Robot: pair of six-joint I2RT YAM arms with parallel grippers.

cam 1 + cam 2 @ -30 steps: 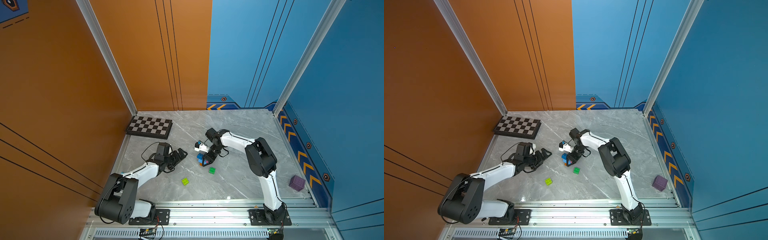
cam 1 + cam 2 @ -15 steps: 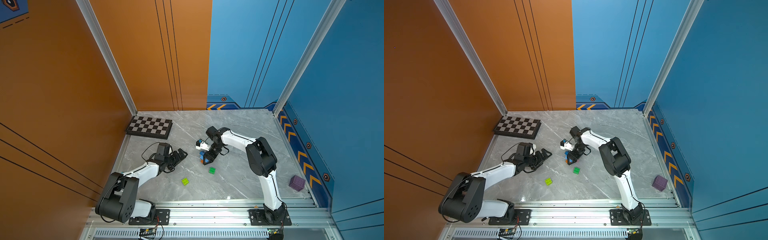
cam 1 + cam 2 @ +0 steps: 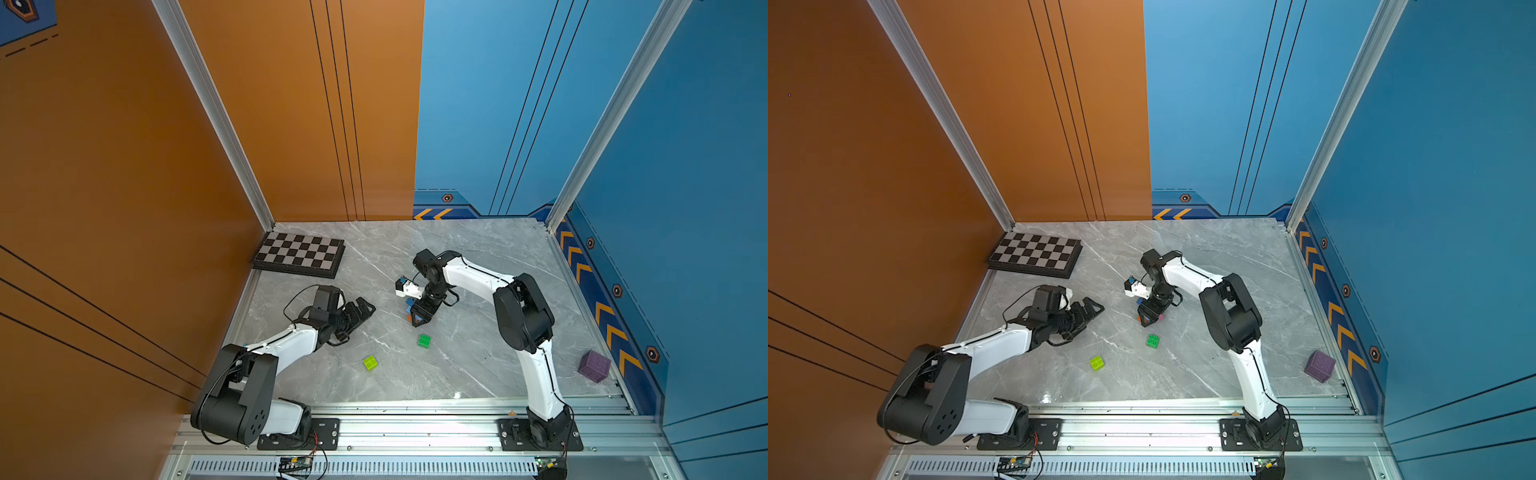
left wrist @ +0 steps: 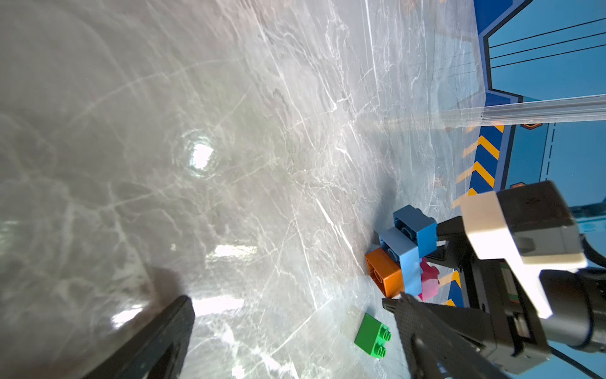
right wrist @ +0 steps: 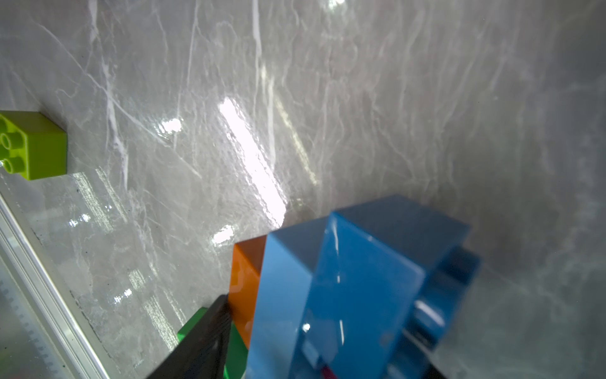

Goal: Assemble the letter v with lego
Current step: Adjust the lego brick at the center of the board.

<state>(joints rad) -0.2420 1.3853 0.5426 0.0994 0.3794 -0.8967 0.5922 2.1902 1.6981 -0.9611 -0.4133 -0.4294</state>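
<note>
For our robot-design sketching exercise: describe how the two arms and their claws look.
The left arm and right arm have white shells, bulky black joints and thin black cables looping outside. The left claw and right claw are black.

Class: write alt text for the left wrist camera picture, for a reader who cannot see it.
A cluster of joined orange, light-blue, blue and pink lego bricks sits on a grey marble table, with the right gripper at it. A loose green brick lies nearby; the open left gripper frames the view.
</note>
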